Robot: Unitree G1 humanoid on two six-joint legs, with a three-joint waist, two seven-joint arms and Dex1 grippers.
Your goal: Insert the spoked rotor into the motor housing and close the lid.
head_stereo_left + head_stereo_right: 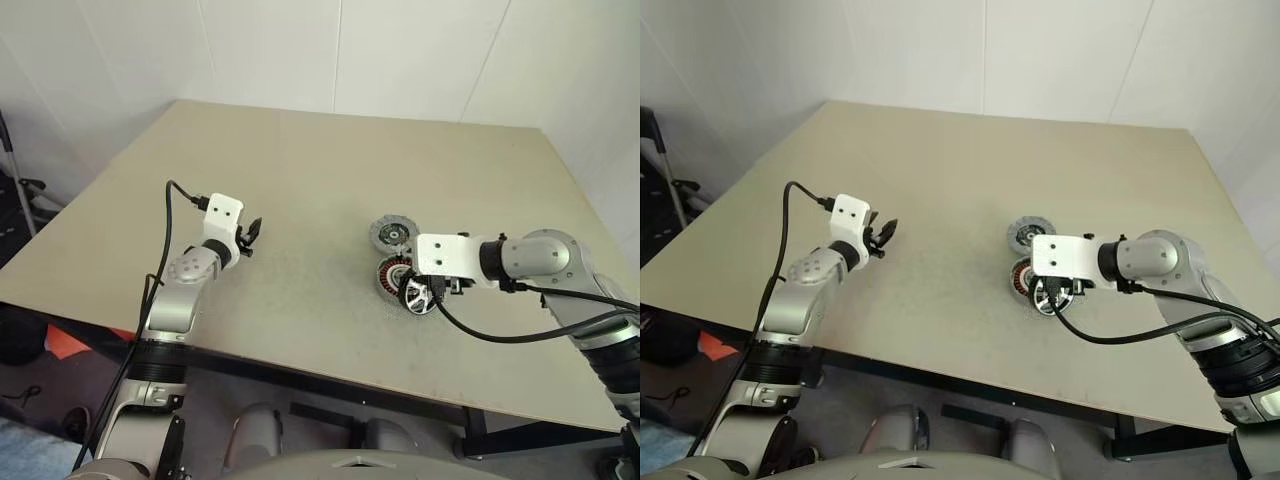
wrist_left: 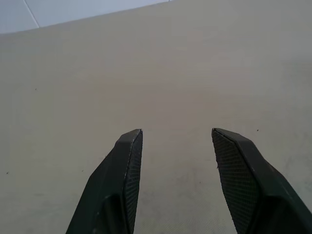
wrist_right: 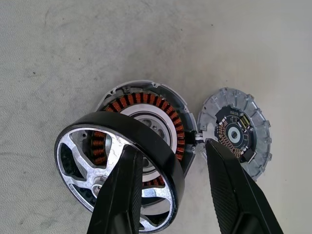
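Black-rimmed and tilted, the spoked rotor [image 3: 119, 170] your right pincer [image 3: 170, 195] is closing on overlaps the near edge of the motor housing [image 3: 146, 105] on the bench [image 1: 300, 180], lid [image 3: 239, 134] just beside, left pincer [image 2: 178, 161] half-spread, empty, well apart.

Spoked rotor [image 3: 119, 168] tilted over motor housing [image 3: 146, 114]; lid [image 3: 239, 134] beside — flat

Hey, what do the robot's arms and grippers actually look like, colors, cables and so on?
Both arms are silver-grey metal with rounded joints and black bands. Each wrist carries a white boxy block, and a loose black cable runs back along each arm. The left gripper and right gripper each have two tapering black fingers with cross-hatched inner pads.
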